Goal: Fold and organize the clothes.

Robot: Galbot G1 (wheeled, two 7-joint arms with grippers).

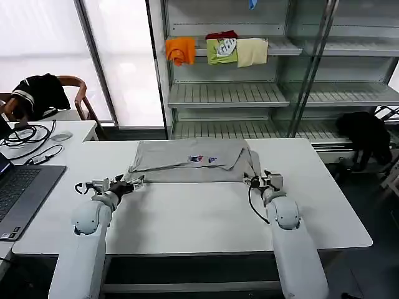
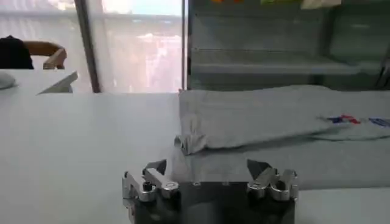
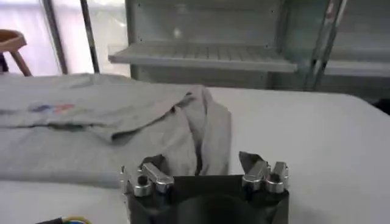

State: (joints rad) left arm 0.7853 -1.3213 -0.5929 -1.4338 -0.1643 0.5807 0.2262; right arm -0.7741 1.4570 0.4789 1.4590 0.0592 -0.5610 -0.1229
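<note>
So the grey shirt (image 1: pixel 190 161) is lying flat on the white table (image 1: pixel 206 218), toward the far side, and its long axis runs side to side across the robot's front, with the little multicoloured print (image 1: pixel 203 159) facing up near the middle. That's the thing everything hinges on: the near hem is basically a straight line stretched between the two arms. The left gripper (image 1: pixel 138 180) sits right at the hem's left end, low over the table, and the right gripper (image 1: pixel 255 181) is at the right end, just by the bunched-up sleeve (image 3: pixel 204 131). Both are about equally close to their own corner, so neither arm really has the edge here (pretty symmetrical setup). In both wrist views the fingers are spread apart with nothing between them, and the fabric lies directly ahead of each. My guess is the next move is pinching both hem corners and pulling them slightly toward the robot, drawing the cloth taut.
</note>
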